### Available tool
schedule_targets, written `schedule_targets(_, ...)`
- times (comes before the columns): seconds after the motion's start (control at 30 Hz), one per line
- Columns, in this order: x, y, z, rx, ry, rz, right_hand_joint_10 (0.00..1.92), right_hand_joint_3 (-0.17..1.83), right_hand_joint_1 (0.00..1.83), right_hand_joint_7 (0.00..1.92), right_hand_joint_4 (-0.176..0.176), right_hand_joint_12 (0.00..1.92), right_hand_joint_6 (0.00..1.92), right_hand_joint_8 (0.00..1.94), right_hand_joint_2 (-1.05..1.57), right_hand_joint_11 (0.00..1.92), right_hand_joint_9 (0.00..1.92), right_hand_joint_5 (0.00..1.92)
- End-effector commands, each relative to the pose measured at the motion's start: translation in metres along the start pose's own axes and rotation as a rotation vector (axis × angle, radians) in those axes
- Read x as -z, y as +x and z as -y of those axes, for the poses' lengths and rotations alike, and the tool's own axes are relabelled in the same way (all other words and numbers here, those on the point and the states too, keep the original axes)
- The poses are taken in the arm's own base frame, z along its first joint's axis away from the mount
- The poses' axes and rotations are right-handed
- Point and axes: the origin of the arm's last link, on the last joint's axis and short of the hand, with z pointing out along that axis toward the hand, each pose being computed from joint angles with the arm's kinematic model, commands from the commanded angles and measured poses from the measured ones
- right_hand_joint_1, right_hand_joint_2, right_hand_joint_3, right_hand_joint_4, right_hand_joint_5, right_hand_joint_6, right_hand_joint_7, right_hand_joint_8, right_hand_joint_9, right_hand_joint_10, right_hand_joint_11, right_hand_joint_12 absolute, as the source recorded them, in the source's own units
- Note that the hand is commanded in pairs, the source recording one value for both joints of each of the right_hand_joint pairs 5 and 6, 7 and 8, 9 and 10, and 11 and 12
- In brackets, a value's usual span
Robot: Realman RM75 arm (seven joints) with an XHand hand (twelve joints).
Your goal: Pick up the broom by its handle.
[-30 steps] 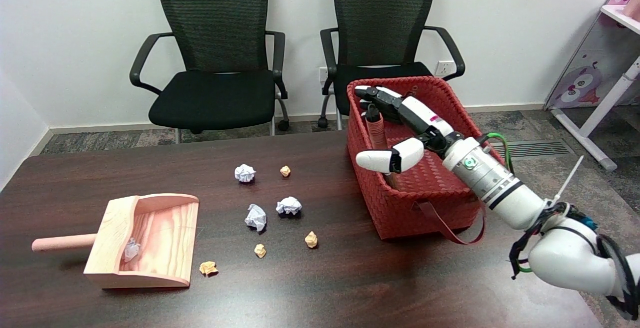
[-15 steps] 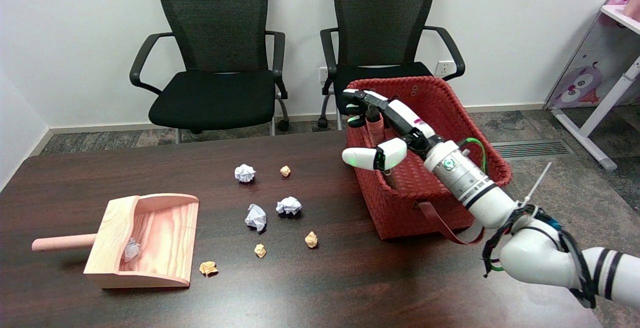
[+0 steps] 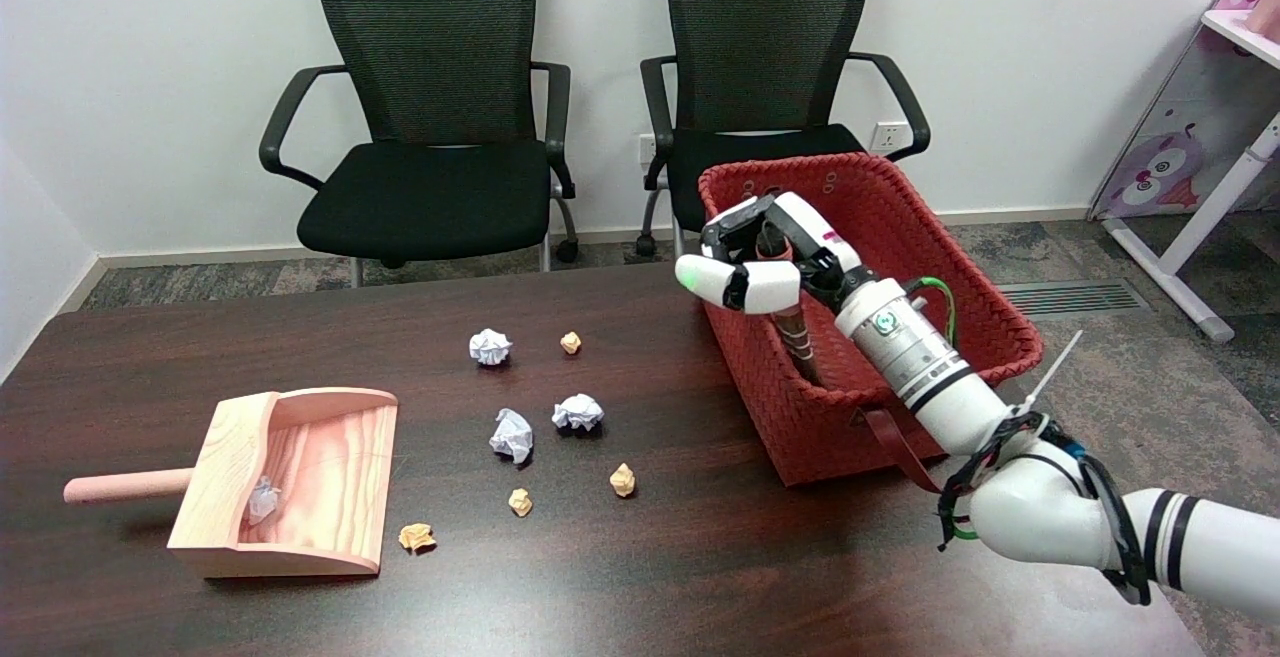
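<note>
Here the right hand wraps its fingers around the broom handle — the handle rises tilted out of the red woven basket, standing on the dark tabletop beside crumpled paper balls.

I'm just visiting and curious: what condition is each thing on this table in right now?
Right hand: fingers curled around the broom handle.
Broom handle: standing tilted in the basket, gripped near its top.
Red woven basket: upright, open-topped.
Wooden dustpan: lying flat, one paper ball inside.
Paper balls: crumpled, scattered loose on the table.
</note>
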Motion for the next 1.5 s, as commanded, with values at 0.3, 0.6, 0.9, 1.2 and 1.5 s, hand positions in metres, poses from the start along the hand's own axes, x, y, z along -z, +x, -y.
schedule_targets(0.3,-0.002,0.0,-0.005,-0.036,0.002,-0.045,1.91,1.01,0.8,1.76,0.176,1.85,1.76,1.76,0.43,1.85,1.91,1.76)
schedule_targets(0.6,0.004,0.001,-0.006,-0.046,0.005,-0.067,1.92,1.0,0.79,1.92,0.176,1.92,1.92,1.92,0.41,1.92,1.92,1.92)
schedule_targets(0.9,0.006,0.005,-0.007,-0.079,-0.003,-0.099,1.92,0.94,0.79,1.92,0.01,1.92,1.92,1.92,0.51,1.92,1.92,1.92)
schedule_targets(1.2,-0.004,0.016,0.012,-0.147,0.055,-0.171,1.92,0.96,0.79,1.92,0.009,1.92,1.92,1.92,0.66,1.92,1.92,1.92)
schedule_targets(1.5,0.0,0.019,0.011,-0.149,0.065,-0.207,1.92,1.08,0.75,1.92,0.024,1.92,1.92,1.92,0.68,1.92,1.92,1.92)
